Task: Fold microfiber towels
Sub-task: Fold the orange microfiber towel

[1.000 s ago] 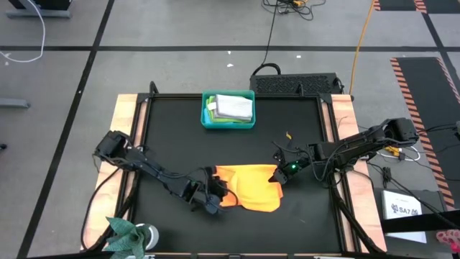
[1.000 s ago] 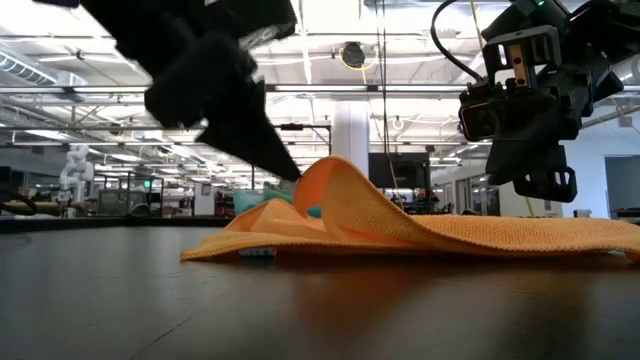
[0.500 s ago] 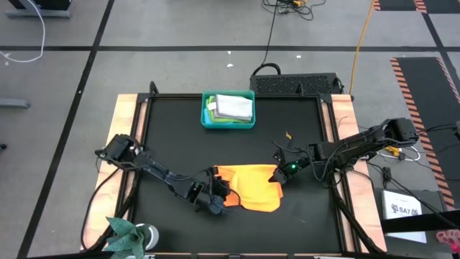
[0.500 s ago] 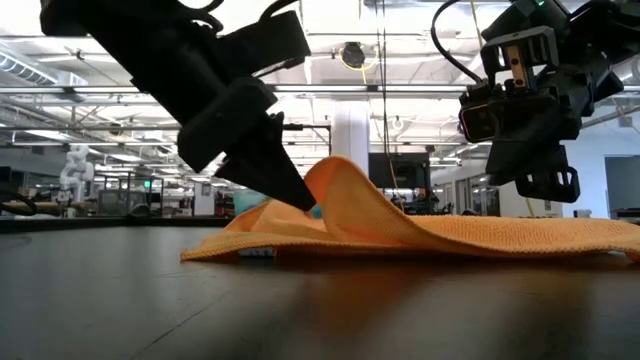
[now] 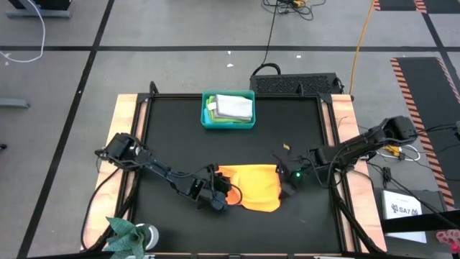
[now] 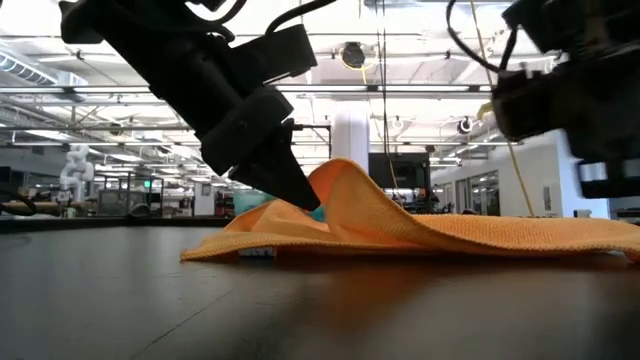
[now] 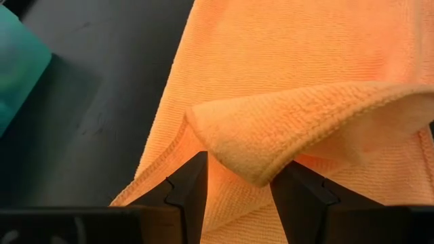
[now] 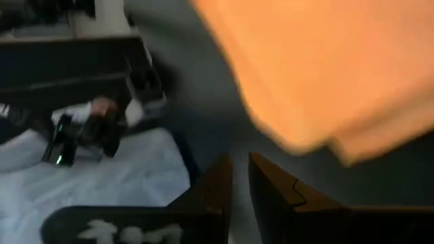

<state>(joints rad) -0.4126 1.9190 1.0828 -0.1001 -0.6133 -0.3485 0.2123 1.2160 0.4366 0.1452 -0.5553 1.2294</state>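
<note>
We judged risk: raised fold could slip from left gripper (image 7: 237,186), since only thin edge sat between its part-spread fingers, pinch unconfirmed.

Orange towel (image 5: 255,185) lay in front of teal bin (image 5: 228,110), well apart. Left gripper at towel's left edge. Right gripper (image 8: 241,177) just off right edge, nearly closed, empty.

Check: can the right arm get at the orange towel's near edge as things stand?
Probably yes. The right end effector sits just off the orange towel, holding nothing, with bare mat between them. The left end effector works the opposite side.
</note>
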